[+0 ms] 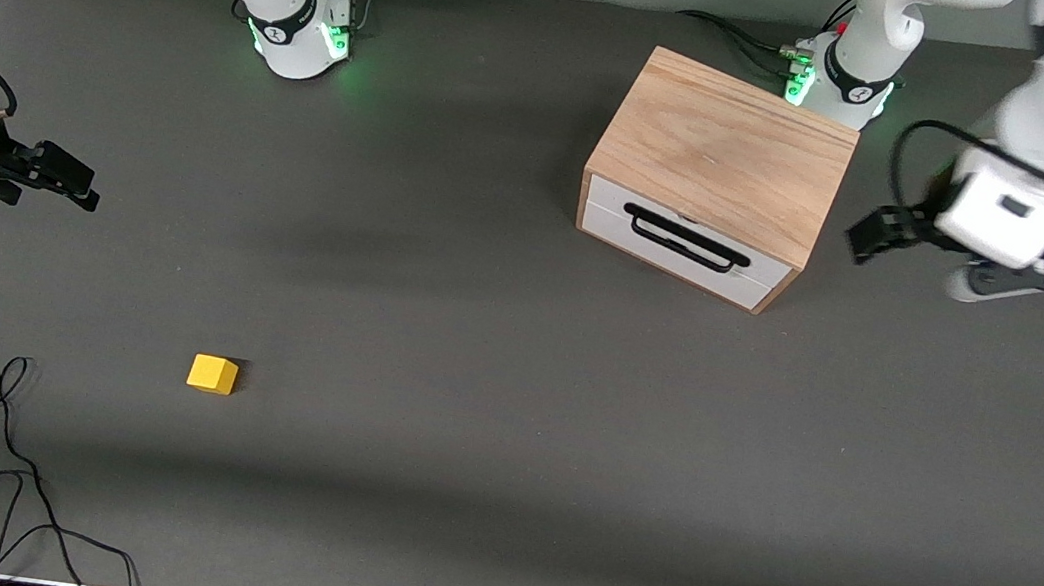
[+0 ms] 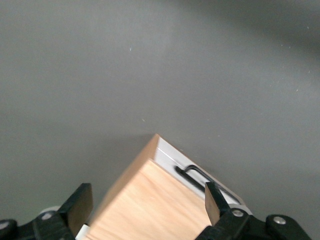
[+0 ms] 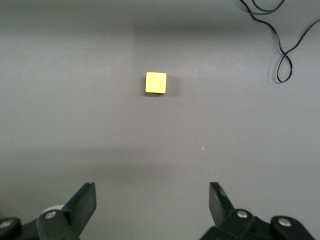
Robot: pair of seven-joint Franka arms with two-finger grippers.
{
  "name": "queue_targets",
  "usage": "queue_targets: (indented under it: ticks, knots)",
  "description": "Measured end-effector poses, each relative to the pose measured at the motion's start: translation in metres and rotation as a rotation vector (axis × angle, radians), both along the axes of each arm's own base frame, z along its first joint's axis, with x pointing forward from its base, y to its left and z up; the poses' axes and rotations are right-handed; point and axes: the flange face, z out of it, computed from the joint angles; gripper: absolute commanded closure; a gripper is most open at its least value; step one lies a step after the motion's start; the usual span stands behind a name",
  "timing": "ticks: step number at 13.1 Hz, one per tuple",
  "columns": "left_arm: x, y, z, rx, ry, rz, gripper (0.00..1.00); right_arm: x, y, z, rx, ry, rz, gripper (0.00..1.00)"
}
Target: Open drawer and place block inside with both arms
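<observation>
The light wooden box [image 1: 728, 149] stands near the left arm's base, its white-fronted drawer [image 1: 685, 244] shut, black wire handle [image 1: 686, 238] toward the front camera. The yellow block [image 1: 213, 374] lies on the grey table toward the right arm's end, nearer the front camera. My left gripper [image 1: 868, 235] is open and empty, up in the air beside the box's end; the left wrist view shows the box top [image 2: 155, 205] and handle [image 2: 192, 175] between its fingers. My right gripper [image 1: 77, 184] is open and empty over the table's right-arm end; the block [image 3: 155, 82] lies ahead of it.
Loose black cables [image 1: 3, 477] lie at the front corner on the right arm's end, also in the right wrist view [image 3: 280, 40]. The arm bases [image 1: 305, 27] glow green at the table's back edge.
</observation>
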Motion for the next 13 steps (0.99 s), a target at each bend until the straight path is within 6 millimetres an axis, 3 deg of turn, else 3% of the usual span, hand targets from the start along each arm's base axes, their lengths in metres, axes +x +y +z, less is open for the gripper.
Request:
queue_targets:
  ticks: [4, 8, 10, 13]
  knots:
    - [-0.016, -0.095, -0.023, 0.016, 0.031, 0.291, 0.00, 0.006, 0.000, -0.007, 0.000, -0.003, 0.000, 0.00]
    - [-0.030, -0.157, -0.055, 0.050, 0.080, 0.517, 0.00, 0.012, -0.001, -0.014, 0.001, -0.010, -0.001, 0.00]
    - [-0.036, -0.178, -0.070, 0.064, 0.093, 0.574, 0.00, 0.019, -0.002, -0.019, 0.002, -0.017, -0.002, 0.00]
    - [-0.029, -0.181, -0.085, 0.070, 0.106, 0.626, 0.00, 0.037, -0.003, -0.023, 0.004, -0.025, -0.002, 0.00]
